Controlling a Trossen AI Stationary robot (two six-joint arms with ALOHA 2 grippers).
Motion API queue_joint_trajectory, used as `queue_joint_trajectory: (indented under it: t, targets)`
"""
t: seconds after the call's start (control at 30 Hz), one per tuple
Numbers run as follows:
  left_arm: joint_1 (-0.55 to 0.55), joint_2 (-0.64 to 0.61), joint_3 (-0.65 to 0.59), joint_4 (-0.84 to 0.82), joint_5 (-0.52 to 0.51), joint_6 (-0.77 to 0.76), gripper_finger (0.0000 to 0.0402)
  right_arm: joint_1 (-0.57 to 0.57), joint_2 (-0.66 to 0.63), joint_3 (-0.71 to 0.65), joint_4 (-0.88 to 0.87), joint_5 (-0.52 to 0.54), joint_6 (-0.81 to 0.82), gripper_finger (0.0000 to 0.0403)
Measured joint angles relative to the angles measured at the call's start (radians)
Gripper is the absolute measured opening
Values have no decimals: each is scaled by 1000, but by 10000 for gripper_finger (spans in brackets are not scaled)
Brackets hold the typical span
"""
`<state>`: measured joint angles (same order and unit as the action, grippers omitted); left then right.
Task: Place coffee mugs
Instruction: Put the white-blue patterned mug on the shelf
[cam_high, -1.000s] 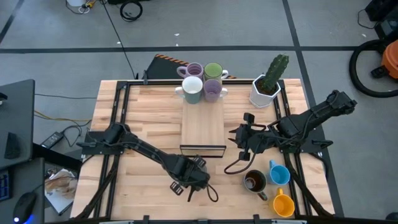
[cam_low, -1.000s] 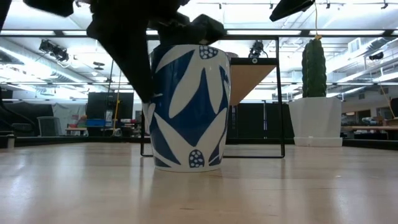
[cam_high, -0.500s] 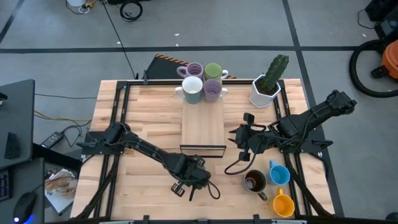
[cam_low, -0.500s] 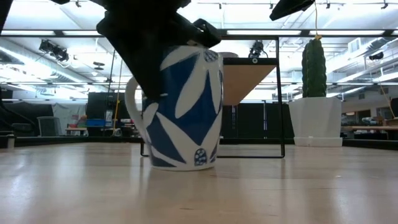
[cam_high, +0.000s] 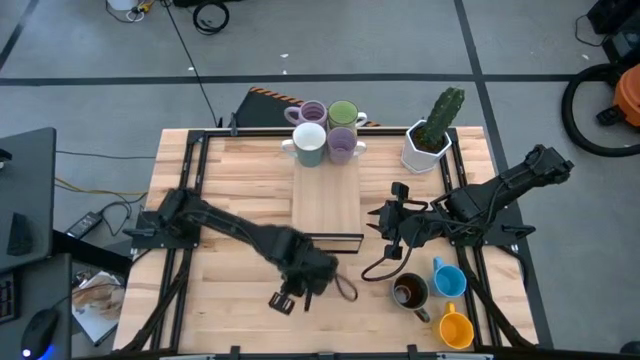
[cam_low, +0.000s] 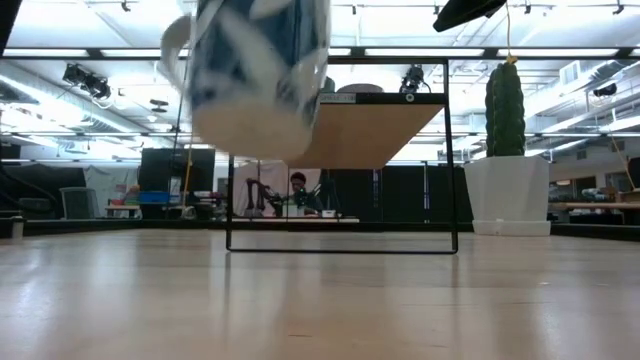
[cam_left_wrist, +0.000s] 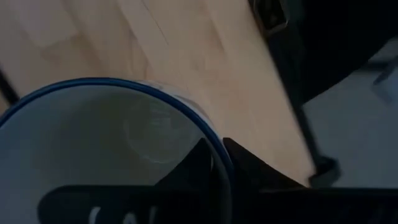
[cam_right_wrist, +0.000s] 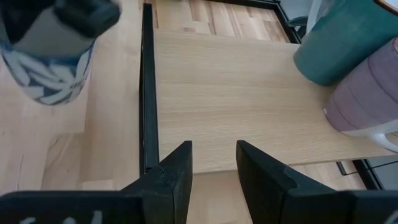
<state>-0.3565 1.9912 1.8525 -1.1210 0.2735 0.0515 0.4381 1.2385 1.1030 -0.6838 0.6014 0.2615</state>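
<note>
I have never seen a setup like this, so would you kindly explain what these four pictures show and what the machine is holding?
It is a robot with two dark arms at a wooden table. One picture looks straight down, one looks level across the tabletop, and two come from cameras on the wrists. The left gripper is shut on the rim of a white mug with blue leaf pattern, lifted clear of the table. The right gripper waits, empty, beside a raised wooden shelf. Four mugs stand at the shelf's far end, three more near the right arm, and a potted cactus sits at the back.
</note>
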Motion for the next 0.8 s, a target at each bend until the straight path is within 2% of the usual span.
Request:
queue_joint_trajectory:
  t: [0.1, 0.37, 0.8]
  targets:
    - [34, -34, 21, -28, 40, -42, 33, 0, 0, 0, -1, 0, 0, 130]
    - [70, -127, 32, -58, 34, -50, 36, 0, 0, 0, -10, 4, -3, 130]
    - [137, -223, 32, -64, -64, -14, 37, 0, 0, 0, -5, 6, -3, 130]
